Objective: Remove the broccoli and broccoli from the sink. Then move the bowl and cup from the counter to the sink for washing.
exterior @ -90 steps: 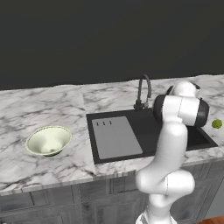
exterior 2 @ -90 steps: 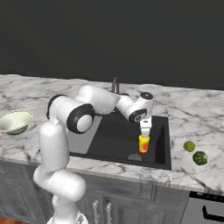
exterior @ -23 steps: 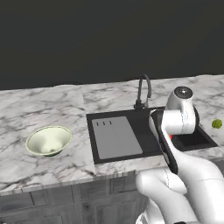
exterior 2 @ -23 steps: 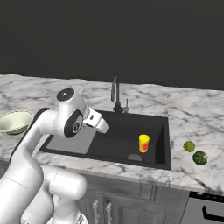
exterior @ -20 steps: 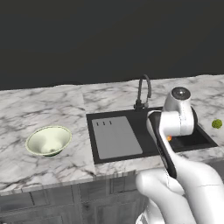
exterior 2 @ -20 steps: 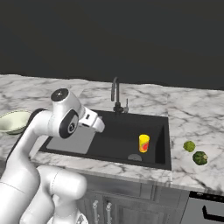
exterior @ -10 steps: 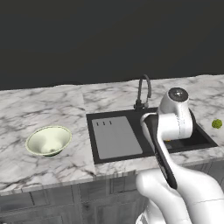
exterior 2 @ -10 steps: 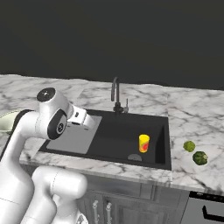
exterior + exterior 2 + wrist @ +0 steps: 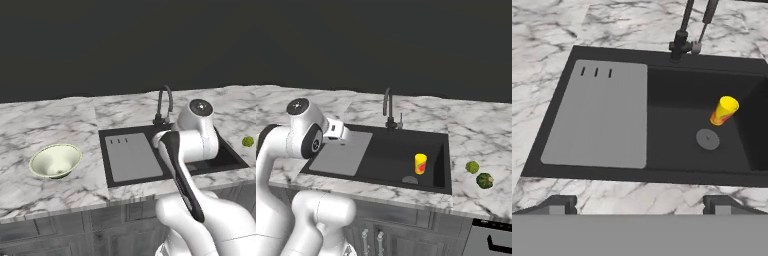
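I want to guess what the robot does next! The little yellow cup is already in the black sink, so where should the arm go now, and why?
Probably swing left toward the wide pale cream-green bowl, a piece not yet moved. It sits on the white marble counter, while the small yellow cup stands inside the black sink and both green broccoli florets lie on the counter. The gripper is open and empty.

Yellow cup point(image 9: 420, 163) upright in black sink point(image 9: 387, 151), two broccoli florets point(image 9: 479, 174) on marble counter point(image 9: 481, 135) right
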